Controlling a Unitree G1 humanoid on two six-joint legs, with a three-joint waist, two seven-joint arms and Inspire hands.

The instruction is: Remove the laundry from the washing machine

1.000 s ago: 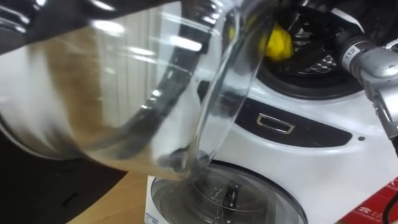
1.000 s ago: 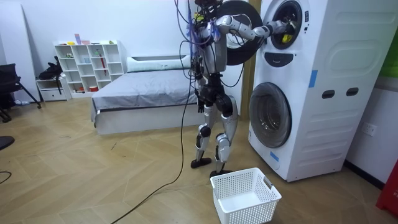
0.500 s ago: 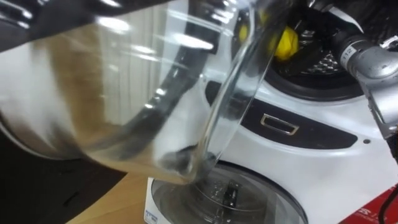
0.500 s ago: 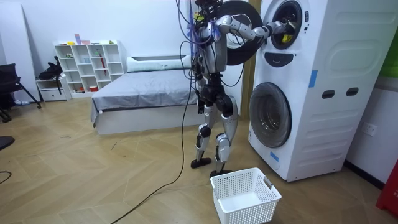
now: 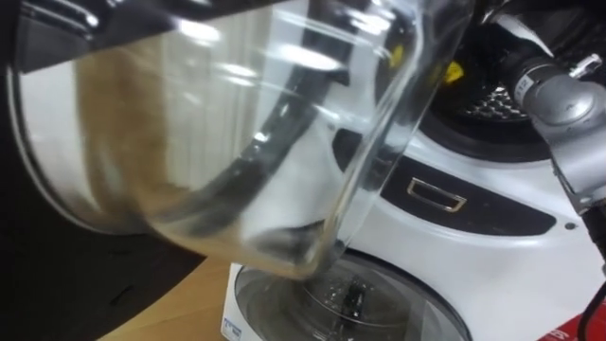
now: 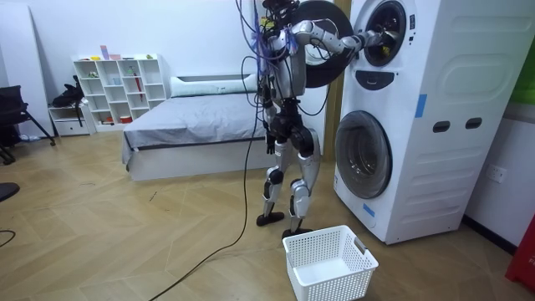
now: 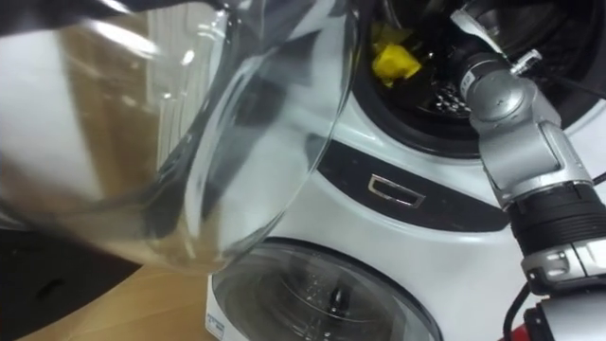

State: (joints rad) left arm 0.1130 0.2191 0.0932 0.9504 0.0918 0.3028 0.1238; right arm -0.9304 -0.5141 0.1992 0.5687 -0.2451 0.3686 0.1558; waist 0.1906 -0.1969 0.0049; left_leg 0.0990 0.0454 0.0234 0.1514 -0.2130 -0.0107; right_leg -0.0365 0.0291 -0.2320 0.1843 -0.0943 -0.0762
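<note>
A yellow cloth (image 7: 393, 59) lies in the drum (image 5: 492, 99) of the upper machine, partly behind the edge of the open glass door (image 5: 237, 142). My right arm comes in from the right side and runs up into the drum opening. Its hand (image 6: 369, 38) is inside the opening by the cloth, with its fingers hidden. I stand upright close to the stacked white machines (image 6: 418, 117), with the swung-out door (image 6: 322, 42) on my left.
The door's clear bowl is close in front of my head on the left. Below the drum are a dark panel with a chrome handle (image 5: 436, 194) and the lower machine's round door (image 5: 350, 303). A white laundry basket (image 6: 328, 263) stands on the wood floor by my feet.
The head camera has shifted, so the glass door now covers more of the drum and cloth. In the room view less of the yellow cloth shows behind my right hand.
</note>
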